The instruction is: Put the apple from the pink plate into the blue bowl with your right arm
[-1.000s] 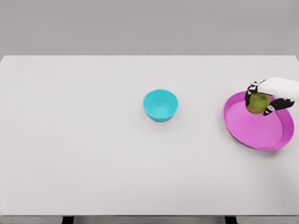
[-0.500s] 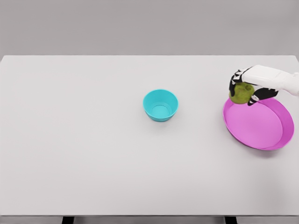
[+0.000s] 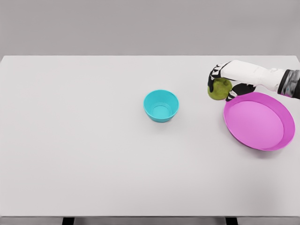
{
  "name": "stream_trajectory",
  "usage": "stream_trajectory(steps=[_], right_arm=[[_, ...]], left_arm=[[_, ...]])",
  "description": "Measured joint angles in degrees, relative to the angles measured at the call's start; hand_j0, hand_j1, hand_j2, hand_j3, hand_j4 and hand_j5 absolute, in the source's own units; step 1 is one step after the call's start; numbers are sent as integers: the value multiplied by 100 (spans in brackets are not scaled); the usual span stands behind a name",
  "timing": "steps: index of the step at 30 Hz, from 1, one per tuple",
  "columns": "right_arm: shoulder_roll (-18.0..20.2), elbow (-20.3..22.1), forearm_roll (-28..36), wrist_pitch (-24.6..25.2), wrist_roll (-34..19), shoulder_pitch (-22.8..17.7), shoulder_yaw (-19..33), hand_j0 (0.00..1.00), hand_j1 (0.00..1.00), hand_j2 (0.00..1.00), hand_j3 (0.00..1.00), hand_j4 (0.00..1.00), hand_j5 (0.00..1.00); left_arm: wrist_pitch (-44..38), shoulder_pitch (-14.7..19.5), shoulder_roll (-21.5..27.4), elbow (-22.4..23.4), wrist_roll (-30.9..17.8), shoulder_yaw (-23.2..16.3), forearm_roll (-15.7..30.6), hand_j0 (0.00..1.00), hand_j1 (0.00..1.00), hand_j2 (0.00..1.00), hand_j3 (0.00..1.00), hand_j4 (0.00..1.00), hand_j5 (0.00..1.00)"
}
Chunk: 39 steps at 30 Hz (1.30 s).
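Already, in the head view, the right robot hand (image 3: pixel 220 82) gripped the green apple (image 3: pixel 218 89), having carried it off the pink plate (image 3: pixel 276 136) and past its left rim in the last second. It hung above the white worktop (image 3: pixel 84 140), with the blue bowl (image 3: pixel 161 106) well apart to the left; transport seemed roughly a third done. No writing or labels showed anywhere.

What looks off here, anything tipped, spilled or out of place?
Nothing stands out. The right hand holds the apple just past the left rim of the pink plate, which is bare. The blue bowl sits upright and empty mid-table.
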State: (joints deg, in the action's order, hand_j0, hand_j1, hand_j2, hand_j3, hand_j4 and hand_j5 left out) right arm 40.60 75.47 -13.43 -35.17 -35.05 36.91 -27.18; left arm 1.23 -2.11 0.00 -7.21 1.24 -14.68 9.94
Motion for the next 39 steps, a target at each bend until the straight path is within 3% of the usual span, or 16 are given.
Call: stream_trajectory(steps=[20, 39], right_arm=[[-953, -8, -350, 1, 1, 123, -16, 36, 36, 36, 36, 36, 36], [-1543, -49, -588, -1, -1, 430, -649, 37, 37, 37, 37, 37, 37]], left_arm=[[0, 9, 0, 0, 0, 0, 0, 100, 100, 100, 100, 100, 100], [0, 9, 0, 0, 0, 0, 0, 100, 100, 100, 100, 100, 100]])
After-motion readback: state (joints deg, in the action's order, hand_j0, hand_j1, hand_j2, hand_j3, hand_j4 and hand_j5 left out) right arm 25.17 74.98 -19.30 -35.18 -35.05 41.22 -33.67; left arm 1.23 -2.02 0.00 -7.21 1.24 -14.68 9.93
